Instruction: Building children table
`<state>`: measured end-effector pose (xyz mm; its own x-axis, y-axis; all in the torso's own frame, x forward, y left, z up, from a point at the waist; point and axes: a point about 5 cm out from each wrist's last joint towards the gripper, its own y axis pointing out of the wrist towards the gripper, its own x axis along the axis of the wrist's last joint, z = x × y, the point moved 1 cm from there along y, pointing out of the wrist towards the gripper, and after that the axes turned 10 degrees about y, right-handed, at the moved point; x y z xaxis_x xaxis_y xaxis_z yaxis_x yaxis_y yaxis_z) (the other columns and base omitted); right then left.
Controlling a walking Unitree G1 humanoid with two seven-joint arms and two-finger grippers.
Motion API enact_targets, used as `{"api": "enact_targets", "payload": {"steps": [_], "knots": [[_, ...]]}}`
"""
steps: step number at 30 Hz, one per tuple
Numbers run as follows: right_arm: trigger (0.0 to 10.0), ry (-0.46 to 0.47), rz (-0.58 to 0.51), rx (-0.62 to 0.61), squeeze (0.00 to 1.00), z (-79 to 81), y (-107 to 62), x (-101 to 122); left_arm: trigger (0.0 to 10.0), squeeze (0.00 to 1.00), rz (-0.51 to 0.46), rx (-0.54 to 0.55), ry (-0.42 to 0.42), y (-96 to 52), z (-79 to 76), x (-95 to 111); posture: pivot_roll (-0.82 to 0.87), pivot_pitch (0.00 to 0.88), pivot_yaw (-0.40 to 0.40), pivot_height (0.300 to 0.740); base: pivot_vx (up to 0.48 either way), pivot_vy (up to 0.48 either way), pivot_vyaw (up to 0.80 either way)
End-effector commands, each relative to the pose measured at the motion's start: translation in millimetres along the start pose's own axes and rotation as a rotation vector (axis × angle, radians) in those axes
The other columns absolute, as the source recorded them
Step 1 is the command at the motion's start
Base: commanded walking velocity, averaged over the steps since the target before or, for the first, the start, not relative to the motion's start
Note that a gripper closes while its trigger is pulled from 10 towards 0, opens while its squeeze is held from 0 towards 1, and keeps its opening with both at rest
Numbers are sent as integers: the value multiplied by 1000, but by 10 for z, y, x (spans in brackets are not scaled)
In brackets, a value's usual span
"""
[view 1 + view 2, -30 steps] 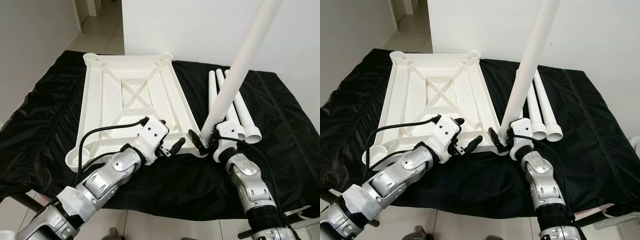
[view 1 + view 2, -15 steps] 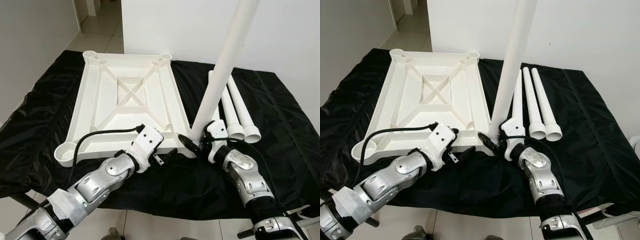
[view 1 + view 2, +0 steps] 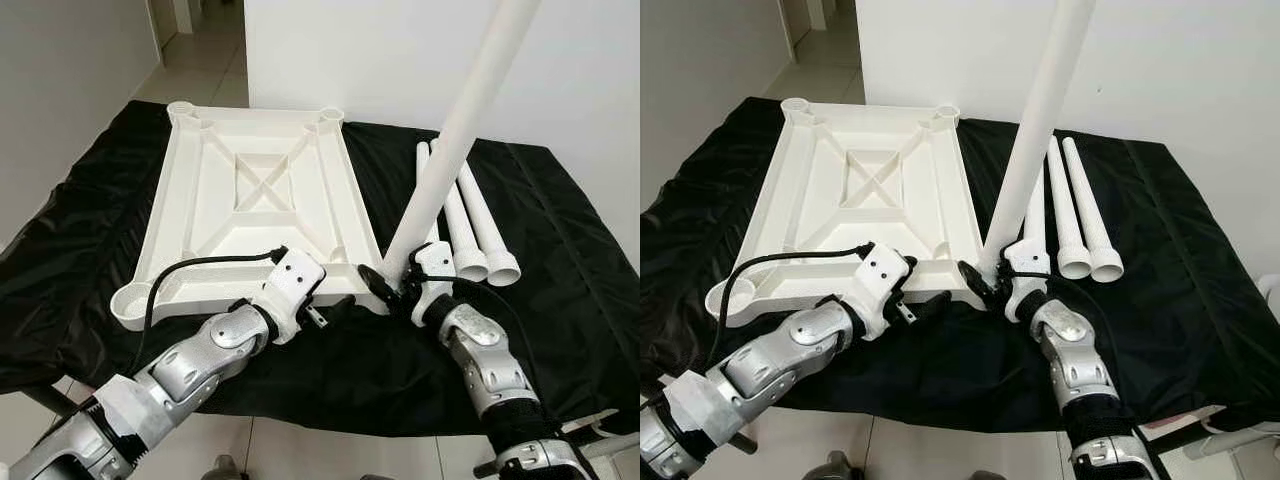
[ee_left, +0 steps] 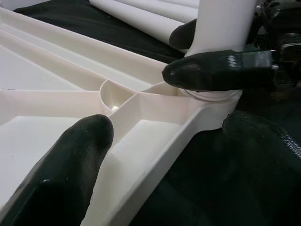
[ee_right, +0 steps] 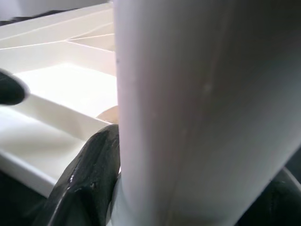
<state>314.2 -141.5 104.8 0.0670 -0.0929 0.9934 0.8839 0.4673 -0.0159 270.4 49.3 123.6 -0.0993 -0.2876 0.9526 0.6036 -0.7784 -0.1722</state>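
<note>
Black cloth (image 3: 90, 250) drapes the work surface and carries the white plastic ribbed tabletop (image 3: 255, 215), lying underside up with round sockets at its corners. Beside it, toward the robot's right, three loose white tubular legs (image 3: 475, 225) rest side by side. A fourth long white plastic leg (image 3: 455, 135) rises from the near right corner socket (image 4: 207, 96), leaning to the right; half a second ago it stood nearer vertical, and a second ago the tabletop's near edge was lifted, whereas it now lies flat. The leg's foot thus appears entered in the socket but probably not yet driven home. The right gripper (image 3: 395, 285) is clamped on the base of this leg, one black finger (image 5: 89, 174) pressed against the tube. The left gripper (image 3: 325, 310) sits at the tabletop's near edge, its fingers (image 4: 70, 160) spread apart over the rim just beside the socket.
</note>
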Motion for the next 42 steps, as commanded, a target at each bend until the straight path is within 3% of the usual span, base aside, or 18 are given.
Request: {"api": "enact_targets", "payload": {"steps": [1, 5, 9, 18, 23, 28, 29, 30, 39, 40, 42], "knots": [[10000, 46, 13, -149, 0, -94, -52, -71, 10000, 0, -80, -442, 19, -51, -245, 77, 29, 0, -60, 740, 0, 0, 0], [10000, 68, 0, -181, 0, -67, -46, -70, 10000, 0, -80, -441, 18, -51, -248, 77, 30, 0, -63, 740, 0, 0, 0], [10000, 147, -27, -319, 0, 24, -11, -83, 10000, 0, -81, -440, 15, -48, -251, 79, 28, 0, -65, 740, 0, 0, 0], [10000, 189, -42, -585, 0, 137, -24, -142, 10000, 0, -84, -437, 12, -45, -254, 84, 29, 0, -73, 740, 0, 0, 0], [10000, 220, -57, -552, 0, 271, 11, -141, 10000, 0, -86, -435, 6, -45, -251, 91, 29, 0, -71, 740, 0, 0, 0], [10000, 208, -89, -526, 0, 259, -10, -76, 10000, 0, -86, -440, 5, -41, -251, 93, 27, 0, -67, 740, 0, 0, 0], [10000, 201, -97, -517, 698, 235, -22, -60, 10000, 0, -86, -440, 6, -37, -248, 96, 28, 0, -66, 740, 0, 0, 0], [10000, 207, -103, -509, 1000, 204, -36, -52, 10000, 0, -87, -441, 7, -35, -243, 100, 27, 0, -64, 740, 0, 0, 0], [10000, 121, -136, -417, 976, 41, -143, 39, 10000, 0, -88, -443, 12, -28, -229, 108, 23, 0, -60, 740, 0, 0, 0], [10000, 105, -141, -384, 0, 25, -155, 51, 10000, 0, -88, -443, 13, -26, -229, 110, 21, 0, -57, 740, 0, 0, 0], [10000, 81, -138, -344, 0, 9, -161, 62, 10000, 0, -89, -443, 13, -24, -229, 113, 21, 0, -56, 740, 0, 0, 0]]}}
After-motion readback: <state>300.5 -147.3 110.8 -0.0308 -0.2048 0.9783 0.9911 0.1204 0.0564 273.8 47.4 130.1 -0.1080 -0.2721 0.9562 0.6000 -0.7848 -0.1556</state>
